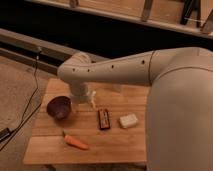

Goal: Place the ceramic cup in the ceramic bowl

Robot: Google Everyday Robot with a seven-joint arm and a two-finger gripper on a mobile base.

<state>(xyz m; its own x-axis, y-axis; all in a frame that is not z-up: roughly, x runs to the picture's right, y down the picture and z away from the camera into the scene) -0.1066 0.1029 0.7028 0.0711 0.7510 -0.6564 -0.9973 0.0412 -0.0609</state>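
Note:
The dark maroon ceramic bowl (59, 107) sits on the left part of the wooden table (120, 145). My gripper (83, 100) hangs from the white arm (115, 69) and points down just right of the bowl, close to its rim. I cannot make out the ceramic cup on its own. A pale shape at the gripper's lower end beside the bowl may be it, but I cannot tell. The arm hides the table behind the gripper.
An orange carrot (76, 142) lies near the front left of the table. A dark flat bar (103, 119) and a small white block (128, 120) lie in the middle. A black cable (30, 107) runs along the floor on the left. The robot's body (180, 120) fills the right.

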